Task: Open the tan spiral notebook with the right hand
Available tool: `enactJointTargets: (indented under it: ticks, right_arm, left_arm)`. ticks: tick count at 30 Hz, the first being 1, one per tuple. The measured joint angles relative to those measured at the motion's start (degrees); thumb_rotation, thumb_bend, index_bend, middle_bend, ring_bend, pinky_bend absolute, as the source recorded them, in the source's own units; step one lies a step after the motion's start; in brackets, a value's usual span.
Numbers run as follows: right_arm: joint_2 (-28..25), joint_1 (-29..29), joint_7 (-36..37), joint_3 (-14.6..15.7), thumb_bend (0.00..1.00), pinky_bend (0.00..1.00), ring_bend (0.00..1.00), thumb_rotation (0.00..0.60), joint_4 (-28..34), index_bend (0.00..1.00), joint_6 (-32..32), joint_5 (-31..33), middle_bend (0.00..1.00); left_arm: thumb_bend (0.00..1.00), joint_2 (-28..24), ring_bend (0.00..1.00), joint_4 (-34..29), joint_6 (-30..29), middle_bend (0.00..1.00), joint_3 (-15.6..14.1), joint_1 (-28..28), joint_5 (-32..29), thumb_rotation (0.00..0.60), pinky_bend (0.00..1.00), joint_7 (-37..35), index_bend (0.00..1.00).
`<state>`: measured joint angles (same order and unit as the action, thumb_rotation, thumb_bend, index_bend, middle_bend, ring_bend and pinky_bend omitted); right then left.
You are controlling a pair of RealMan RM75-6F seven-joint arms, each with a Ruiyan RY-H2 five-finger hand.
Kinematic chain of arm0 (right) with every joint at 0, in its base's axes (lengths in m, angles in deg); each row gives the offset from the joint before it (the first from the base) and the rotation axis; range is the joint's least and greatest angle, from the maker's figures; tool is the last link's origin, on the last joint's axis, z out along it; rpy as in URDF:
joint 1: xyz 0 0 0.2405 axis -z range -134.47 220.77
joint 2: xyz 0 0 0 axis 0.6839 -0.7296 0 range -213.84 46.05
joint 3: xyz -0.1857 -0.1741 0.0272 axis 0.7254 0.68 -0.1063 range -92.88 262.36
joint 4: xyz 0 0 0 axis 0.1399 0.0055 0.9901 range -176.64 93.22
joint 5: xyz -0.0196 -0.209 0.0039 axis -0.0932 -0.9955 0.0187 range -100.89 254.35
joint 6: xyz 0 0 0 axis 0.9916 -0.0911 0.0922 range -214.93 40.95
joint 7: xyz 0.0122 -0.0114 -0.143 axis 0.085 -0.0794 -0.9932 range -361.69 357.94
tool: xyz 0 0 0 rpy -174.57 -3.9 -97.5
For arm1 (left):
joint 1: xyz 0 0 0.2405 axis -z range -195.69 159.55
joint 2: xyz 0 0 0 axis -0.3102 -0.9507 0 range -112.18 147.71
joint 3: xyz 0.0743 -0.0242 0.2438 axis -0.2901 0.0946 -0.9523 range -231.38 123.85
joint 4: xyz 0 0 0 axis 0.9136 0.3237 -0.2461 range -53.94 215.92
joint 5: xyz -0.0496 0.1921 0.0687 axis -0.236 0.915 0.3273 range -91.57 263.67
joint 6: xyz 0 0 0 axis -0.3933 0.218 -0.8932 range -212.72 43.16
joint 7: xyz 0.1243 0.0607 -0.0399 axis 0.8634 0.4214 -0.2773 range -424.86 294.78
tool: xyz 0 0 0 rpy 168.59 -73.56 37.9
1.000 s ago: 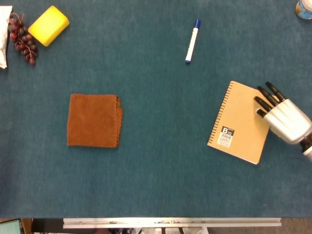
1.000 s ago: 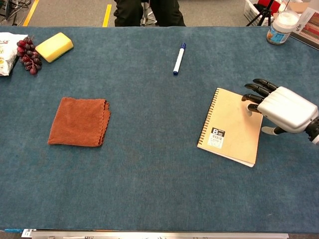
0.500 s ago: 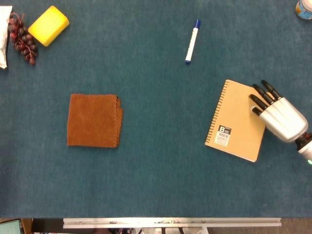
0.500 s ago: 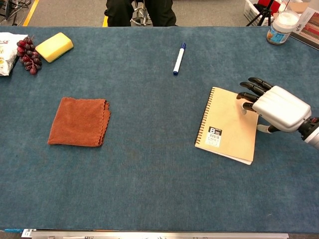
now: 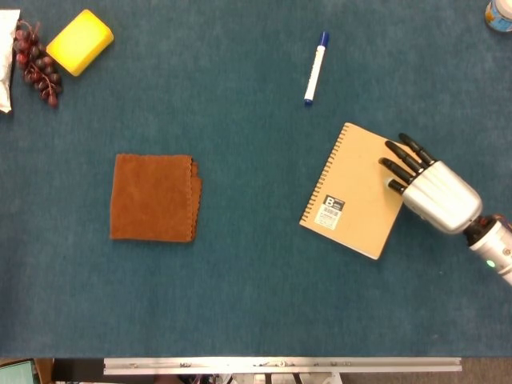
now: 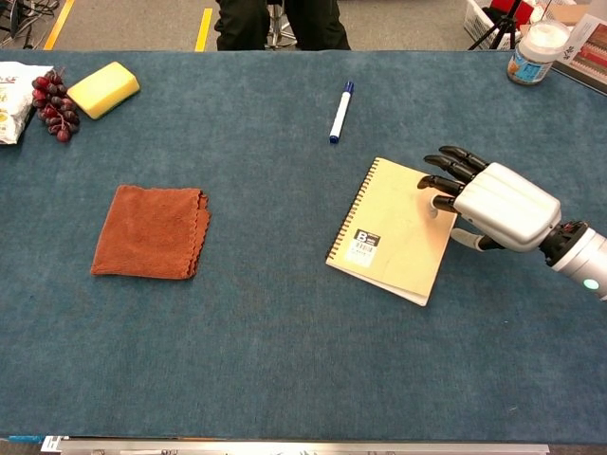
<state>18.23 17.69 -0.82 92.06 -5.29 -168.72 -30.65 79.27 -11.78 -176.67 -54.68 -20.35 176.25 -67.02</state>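
The tan spiral notebook (image 5: 352, 188) lies closed on the blue table, tilted, with its spiral binding on the left and a black label near its lower left corner. My right hand (image 5: 428, 188) reaches in from the right, its dark fingers spread flat on the cover near the notebook's right edge. In the chest view the same hand (image 6: 498, 204) touches the notebook (image 6: 389, 232) with its fingertips, and the thumb sits by the right edge. The hand holds nothing. My left hand appears in neither view.
A blue-capped white marker (image 5: 316, 66) lies behind the notebook. A folded brown cloth (image 5: 154, 198) sits at centre left. A yellow sponge (image 5: 79, 41), dark grapes (image 5: 36, 64) and a white packet (image 5: 5, 56) are at the far left. A jar (image 6: 534, 52) stands far right.
The right hand has moved left with its fingers on the cover, and the closed notebook has slid left and turned slightly with it.
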Motion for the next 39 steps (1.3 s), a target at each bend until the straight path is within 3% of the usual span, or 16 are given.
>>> enactJointTargets:
  ticks: [4,9,15,24,29,39]
  right_arm:
    - [1.17,-0.70,0.09,0.09,0.29,0.07,0.07,0.600,-0.75,0.44,-0.09,-0.06,0.26]
    - [2.80,-1.17,1.46,-0.08,0.40,0.22,0.13,0.600,-1.20,0.44,-0.89,0.22,0.29]
    - [5.03,-2.56,1.96,-0.77,0.46,0.28,0.16,0.600,-2.87,0.45,-2.35,0.50,0.30]
    - [6.16,-4.82,1.30,-2.01,0.50,0.29,0.23,0.600,-2.63,0.69,-2.35,1.52,0.38]
    - [5.27,-4.49,1.39,-1.86,0.51,0.30,0.28,0.600,-1.38,0.78,-2.70,1.98,0.42]
    - [-2.24,-1.11,1.37,-0.32,0.51,0.30,0.35,0.600,6.18,0.83,-5.23,2.76,0.46]
  left_arm:
    - [0.26,0.00,0.10,0.10,-0.13,0.10,0.04,-0.05,0.07,0.600,0.06,-0.26,0.16]
    - [0.26,-0.25,0.10,-0.05,-0.47,0.10,0.09,-0.20,0.13,0.600,0.06,-0.86,0.16]
    - [0.26,-0.72,0.10,-0.34,-0.63,0.10,0.11,-0.20,0.47,0.600,0.06,-1.43,0.16]
    - [0.26,-1.14,0.10,-0.39,-0.70,0.10,0.22,-0.05,0.75,0.600,0.06,-2.54,0.16]
    - [0.26,-1.23,0.10,-0.30,-0.80,0.10,0.43,-0.03,0.58,0.600,0.06,-2.52,0.16]
    - [0.26,-1.29,0.10,-0.69,-1.12,0.10,0.64,0.17,1.09,0.600,0.06,-2.02,0.16]
